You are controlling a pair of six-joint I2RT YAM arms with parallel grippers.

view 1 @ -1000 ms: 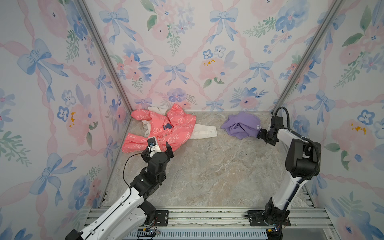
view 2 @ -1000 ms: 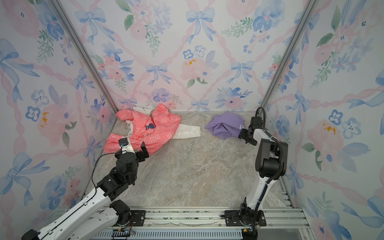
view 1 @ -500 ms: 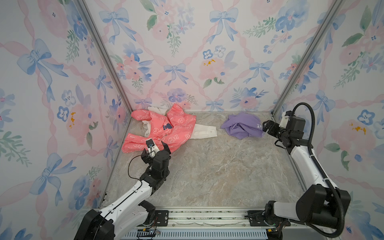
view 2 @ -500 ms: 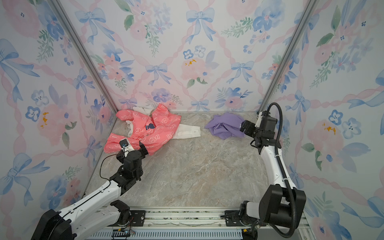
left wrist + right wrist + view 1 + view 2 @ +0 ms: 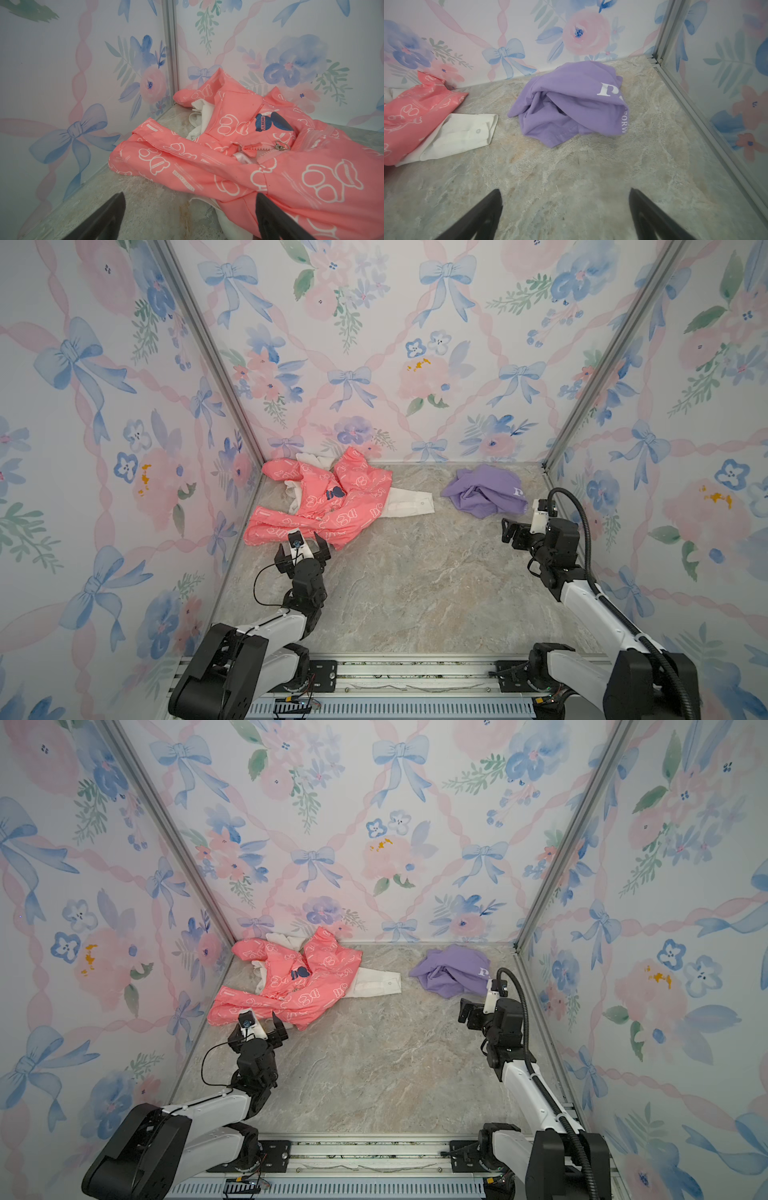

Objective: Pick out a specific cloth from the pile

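right tool (image 5: pixel 564 191) released, jaws wide, nothing between them. the cloth (image 5: pixel 571 101) lies crumpled on the table (image 5: pixel 571 176) just ahead of it, apart; folds cut off its white lettering (image 5: pixel 609 89). left tool (image 5: pixel 190 196) also released, right at the pile (image 5: pixel 228 166); contact i cannot tell. white shirt (image 5: pixel 456 137) mostly buried under pink jacket (image 5: pixel 332 506).

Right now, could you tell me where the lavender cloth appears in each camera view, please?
Top view: lavender cloth at the back right of the floor.
Top view: same back-right spot.
Left wrist: not in it.
Right wrist: middle of the picture, near the back wall.
Shared landmark: the coral-pink jacket, seen in all four.
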